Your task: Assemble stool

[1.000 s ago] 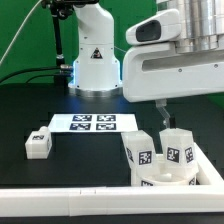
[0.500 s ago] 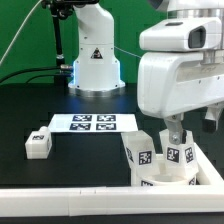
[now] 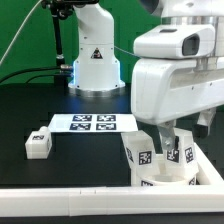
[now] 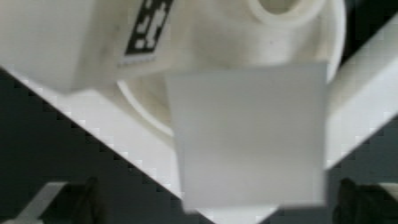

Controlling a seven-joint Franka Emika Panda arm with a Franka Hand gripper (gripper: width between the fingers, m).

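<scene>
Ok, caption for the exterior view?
Fingers straddle an upright leg on the stool; a loose leg lies near the marker board.

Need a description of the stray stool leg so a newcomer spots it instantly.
Find the marker board, the flat white strip with four tags. Just past its end toward the exterior view's left, a small white block leg lies on the black table, tag facing up. The other legs stand clustered at the round seat on the exterior view's right; this one lies alone.

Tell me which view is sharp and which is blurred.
Exterior view: sharp and evenly lit, the marker board tags crisp. Wrist view: out of focus up close, the near leg a featureless pale slab, the one visible tag fairly clear.
</scene>
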